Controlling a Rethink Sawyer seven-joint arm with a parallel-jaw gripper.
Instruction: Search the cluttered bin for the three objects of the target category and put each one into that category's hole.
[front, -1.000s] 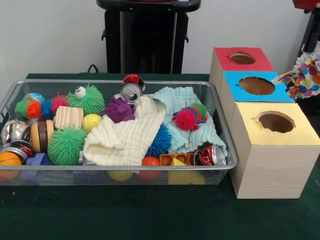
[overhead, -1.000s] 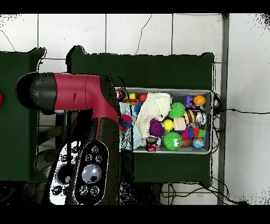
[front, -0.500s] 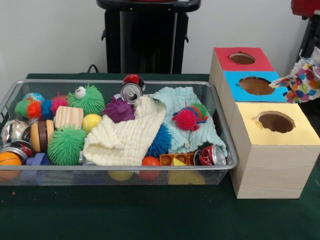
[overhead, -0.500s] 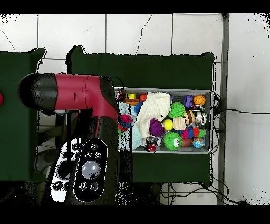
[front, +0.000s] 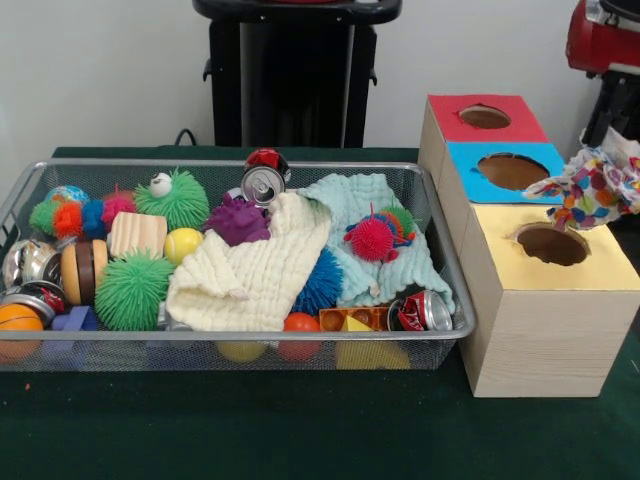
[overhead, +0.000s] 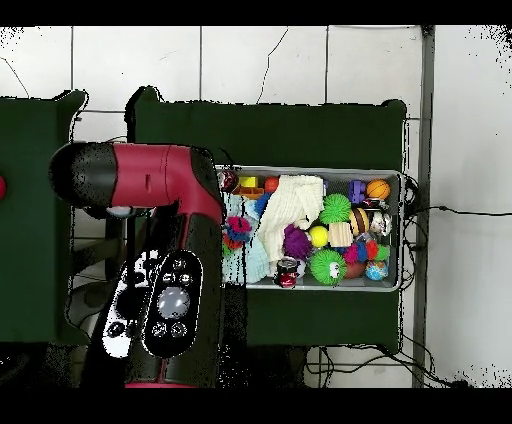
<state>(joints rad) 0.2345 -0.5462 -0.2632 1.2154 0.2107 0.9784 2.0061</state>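
Front view: a wire bin (front: 455, 300) full of toys and cloths sits on the green table (front: 300, 430), with three boxes just beside its right end
Boxes: red-topped box (front: 470, 135) farthest from the bin's near corner, blue-topped box (front: 545, 188) in the middle, yellow-topped box (front: 540, 320) nearest, each with a round hole on top
Patterned cloth (front: 590, 190): a multicoloured dotted cloth hangs in the air over the far right side of the yellow-topped box, just above its hole
Arm (front: 600, 40): red and black, entering at the top right corner above that cloth
Gripper: hidden behind the cloth and the frame edge, so I cannot tell how it stands
In the bin: cream cloth (front: 250, 270) lies across the middle, pale blue cloth (front: 365, 205) beside it toward the boxes, a pink spiky ball (front: 370, 238) on the blue cloth
Overhead view: the arm (overhead: 150, 180) covers the boxes beside the bin (overhead: 395, 285)
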